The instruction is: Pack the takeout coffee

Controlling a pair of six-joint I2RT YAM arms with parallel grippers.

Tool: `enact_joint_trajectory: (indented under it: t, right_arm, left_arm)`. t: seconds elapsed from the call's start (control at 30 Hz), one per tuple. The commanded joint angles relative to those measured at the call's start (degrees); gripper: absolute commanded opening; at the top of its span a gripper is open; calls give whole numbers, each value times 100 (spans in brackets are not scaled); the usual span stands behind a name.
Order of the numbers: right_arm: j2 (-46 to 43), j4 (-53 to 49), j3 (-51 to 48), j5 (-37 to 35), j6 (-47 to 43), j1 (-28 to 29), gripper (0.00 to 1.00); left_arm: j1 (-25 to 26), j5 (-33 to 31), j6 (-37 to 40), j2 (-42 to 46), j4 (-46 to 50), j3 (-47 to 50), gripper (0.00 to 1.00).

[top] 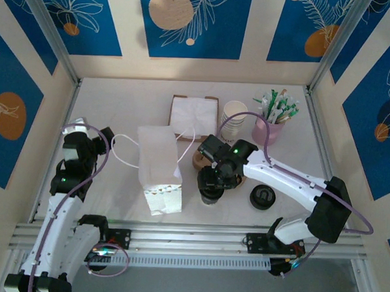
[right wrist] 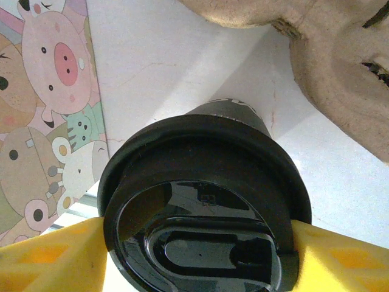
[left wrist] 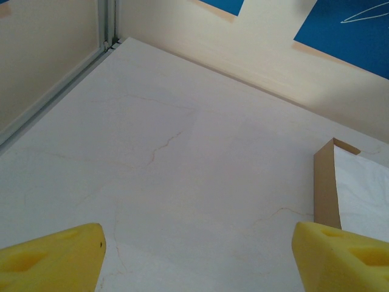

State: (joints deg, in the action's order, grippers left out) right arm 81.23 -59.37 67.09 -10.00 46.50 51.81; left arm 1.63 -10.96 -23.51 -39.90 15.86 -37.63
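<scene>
The takeout coffee (right wrist: 203, 207), a cup under a round black lid, sits between the yellow fingers (right wrist: 48, 258) of my right gripper (right wrist: 200, 255), which press on both sides of the lid. In the top view this gripper (top: 212, 183) holds the coffee (top: 210, 194) just right of the white paper bag (top: 160, 170). I cannot tell whether the cup rests on the table. My left gripper (left wrist: 197, 261) is open over bare tabletop at the left (top: 84, 137), its pads far apart with nothing between them.
A brown pulp cup carrier (top: 198, 160) lies partly under the right arm and shows at the top right of the right wrist view (right wrist: 340, 73). A loose black lid (top: 262, 197), stacked cream cups (top: 233, 122), a pink stirrer cup (top: 269, 127) and a napkin box (top: 194, 114) stand nearby.
</scene>
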Motion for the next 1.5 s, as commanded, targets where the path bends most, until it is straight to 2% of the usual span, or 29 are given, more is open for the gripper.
enact_joint_trajectory:
  t: [0.0,0.5,0.73,1.03,1.47]
  right_arm:
    - [179,-250,12,32,114,31,69]
    - [867,-726,88,-624,153,329,68]
    - [893,-666,-81,-631,326,353,68]
    - [976,-948,-319,-1101,701,509,67]
    - [521,-180,-1148,-1357,1410,819,64]
  left_arm:
    - [13,24,31,35,-99,53,80]
    - [13,15,30,26,-93,51,80]
    - [13,24,33,17,-100,46,80]
    - [13,24,30,9,-99,49,80]
    - [13,24,31,0,-104,45,80]
